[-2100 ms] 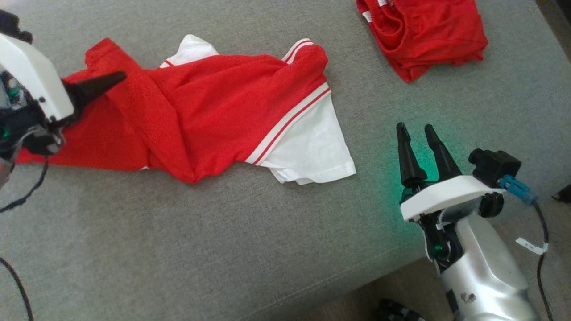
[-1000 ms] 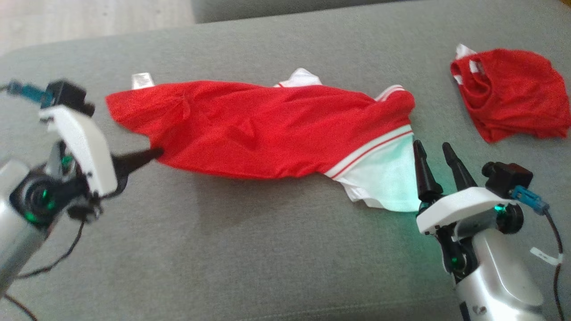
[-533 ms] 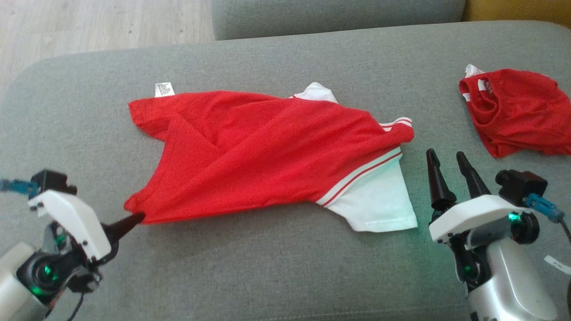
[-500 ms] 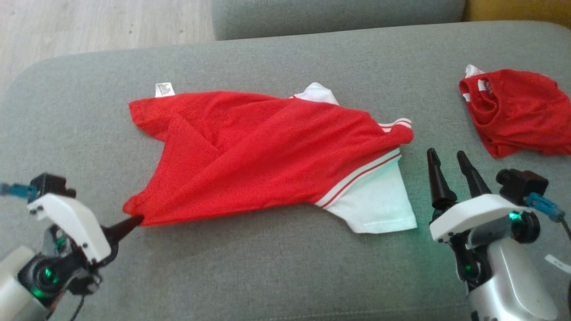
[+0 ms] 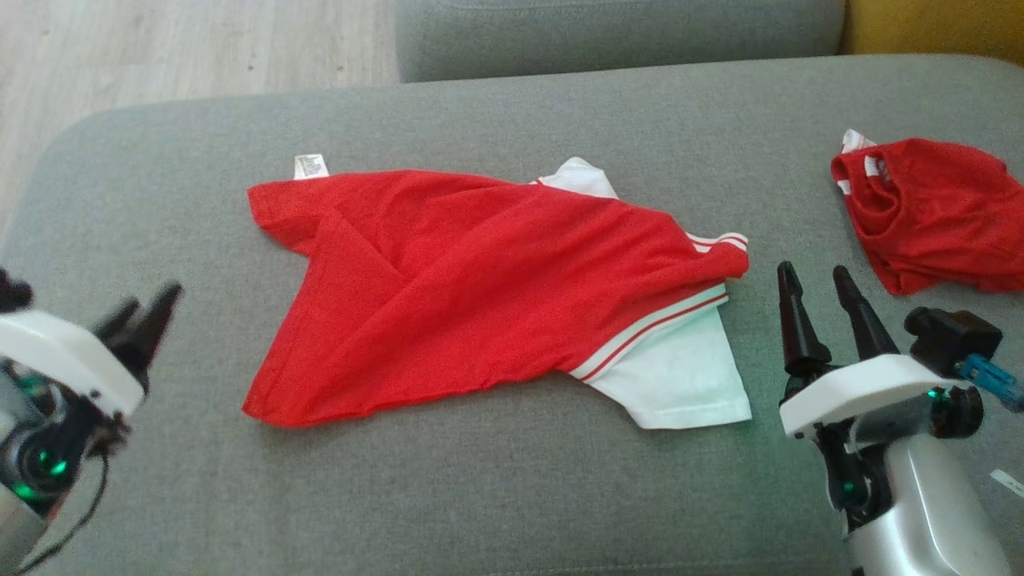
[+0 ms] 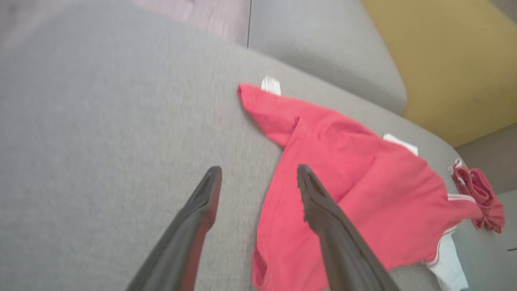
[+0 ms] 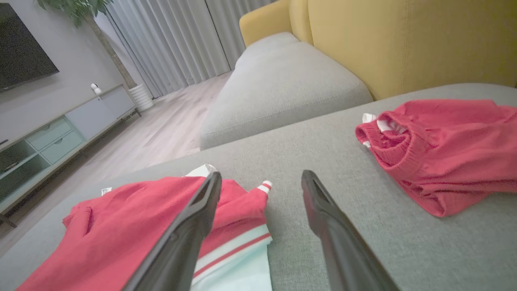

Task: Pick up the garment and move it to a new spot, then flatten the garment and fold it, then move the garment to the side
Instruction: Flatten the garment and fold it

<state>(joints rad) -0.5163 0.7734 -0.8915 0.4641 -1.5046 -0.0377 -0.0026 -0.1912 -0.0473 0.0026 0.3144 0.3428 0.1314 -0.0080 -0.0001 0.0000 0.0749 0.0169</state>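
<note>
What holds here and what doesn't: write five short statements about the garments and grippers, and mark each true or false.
1. The left gripper is open and holds nothing. True.
2. The right gripper grips the white sleeve. False: it is open and stands beside the sleeve, apart from it.
3. The red and white garment is folded into a neat pile. False: it lies spread out and creased on the grey cushion.
4. A second red garment lies bunched on the cushion at the robot's right. True.
5. A white label shows at the spread garment's far left corner. True.
</note>
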